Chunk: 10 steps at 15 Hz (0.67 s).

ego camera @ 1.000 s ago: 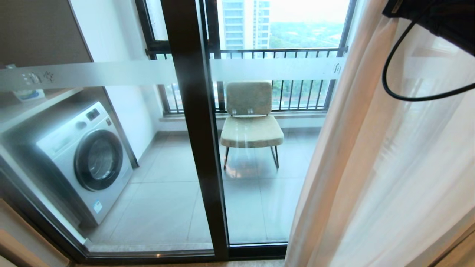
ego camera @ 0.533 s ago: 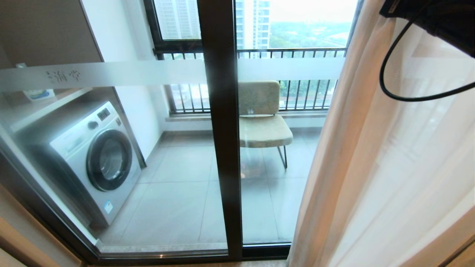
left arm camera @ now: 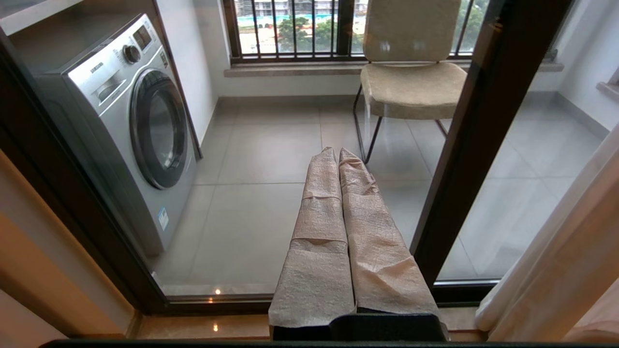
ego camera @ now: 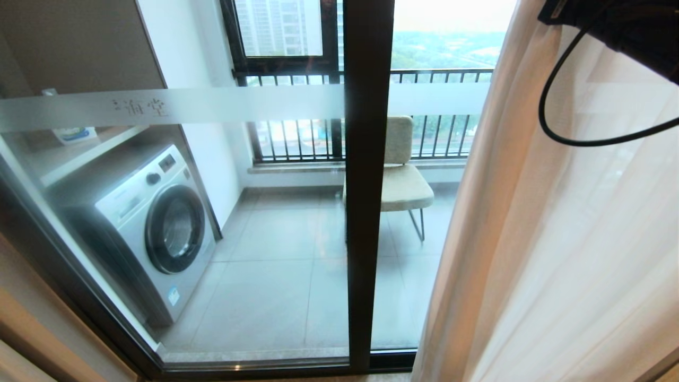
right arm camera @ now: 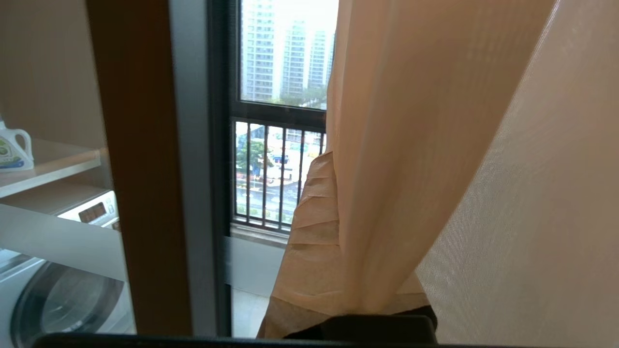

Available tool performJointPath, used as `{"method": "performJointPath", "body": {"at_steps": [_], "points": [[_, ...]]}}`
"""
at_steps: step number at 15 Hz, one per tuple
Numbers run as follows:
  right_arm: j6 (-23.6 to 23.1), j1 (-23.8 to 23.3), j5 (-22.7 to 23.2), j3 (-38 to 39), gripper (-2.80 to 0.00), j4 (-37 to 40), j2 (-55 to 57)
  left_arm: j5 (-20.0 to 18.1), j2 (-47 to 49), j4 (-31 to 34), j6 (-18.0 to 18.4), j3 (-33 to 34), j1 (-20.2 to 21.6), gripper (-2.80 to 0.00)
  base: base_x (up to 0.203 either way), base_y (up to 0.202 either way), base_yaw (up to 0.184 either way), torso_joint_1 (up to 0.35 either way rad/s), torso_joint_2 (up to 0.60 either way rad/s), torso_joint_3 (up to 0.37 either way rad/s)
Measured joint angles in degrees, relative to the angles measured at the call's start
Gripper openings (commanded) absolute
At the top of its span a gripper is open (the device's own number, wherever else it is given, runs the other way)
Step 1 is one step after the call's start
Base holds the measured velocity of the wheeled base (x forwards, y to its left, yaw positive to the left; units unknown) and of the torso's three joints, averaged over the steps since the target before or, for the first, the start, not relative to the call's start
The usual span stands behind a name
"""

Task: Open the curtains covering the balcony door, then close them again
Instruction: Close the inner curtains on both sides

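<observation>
The balcony door [ego camera: 366, 185] is glass in a dark frame, with a frosted band [ego camera: 212, 103] across it. The sheer white curtains [ego camera: 557, 239] hang over its right part; the left and middle glass is uncovered. My right arm [ego camera: 610, 26] reaches in at the top right, in front of the sheer. My right gripper [right arm camera: 333, 164] is shut on a fold of the curtains [right arm camera: 411, 121]; one taped finger [right arm camera: 304, 227] shows and the cloth hides the other. My left gripper [left arm camera: 337, 151] is shut and empty, low before the glass, beside the door frame [left arm camera: 478, 135].
Behind the glass on the balcony stand a washing machine [ego camera: 154, 228] at left and a beige chair [ego camera: 406, 180], partly behind the door frame. A barred railing [ego camera: 297, 138] closes the far side. A detergent bottle [right arm camera: 12, 150] sits on a shelf above the washer.
The whole head view has shifted right, so the camera has moved left. The curtain edge keeps its place in the picture and now lies closer to the door's middle frame.
</observation>
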Motion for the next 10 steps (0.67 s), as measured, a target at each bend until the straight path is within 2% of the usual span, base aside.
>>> {"method": "performJointPath", "body": {"at_steps": [10], "points": [[-0.01, 0.56, 0.00, -0.06, -2.80, 0.02, 0.00, 0.00, 0.00, 0.00, 0.06, 0.00, 0.00, -2.80, 0.000, 0.189, 0.001, 0.003, 0.00, 0.003]]}}
